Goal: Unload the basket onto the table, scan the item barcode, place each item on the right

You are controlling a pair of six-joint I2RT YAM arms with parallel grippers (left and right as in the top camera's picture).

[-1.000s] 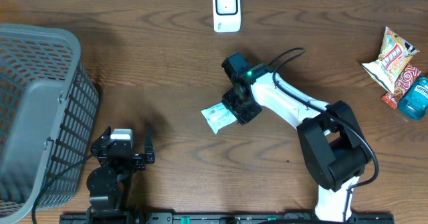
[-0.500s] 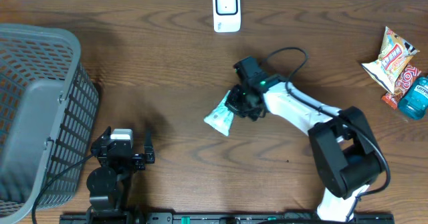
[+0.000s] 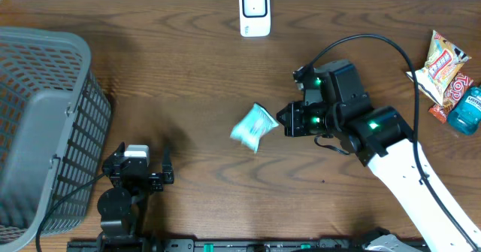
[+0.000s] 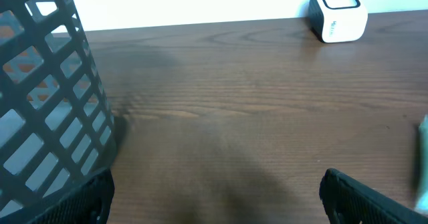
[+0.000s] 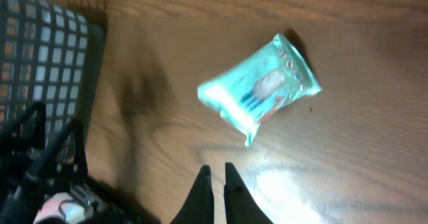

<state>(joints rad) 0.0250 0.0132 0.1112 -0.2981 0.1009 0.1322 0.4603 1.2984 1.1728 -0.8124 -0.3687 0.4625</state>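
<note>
Item: the teal plastic packet [image 3: 253, 127] with white and red print is near the middle of the brown wooden desk [image 3: 188, 71]. It is blurred in the overhead view. The right wrist view shows its printed face, with a dark shadow along its edge. No barcode can be made out.
Right arm: the right pincer [image 3: 288, 120] is clenched on nothing, its two dark fingers [image 5: 204, 184] pressed almost together. The packet sits just beyond the fingertips and a little to one side, not between them and apart from them.
Left arm: the left pincer [image 4: 214, 194] is released, its fingers spread wide at both lower corners of its wrist view, with only bare wood between them. It is near the front edge of the desk.
Scanner: the white box-shaped scanner [image 3: 255, 11] stands at the far edge, well apart from the packet.
Basket: the grey plastic mesh basket [image 3: 45, 116] fills the left side, just beside the left arm.
Far right: a yellow-and-red snack bag [image 3: 440, 60] and a blue bottle [image 3: 466, 109] lie close together, well apart from the packet.
</note>
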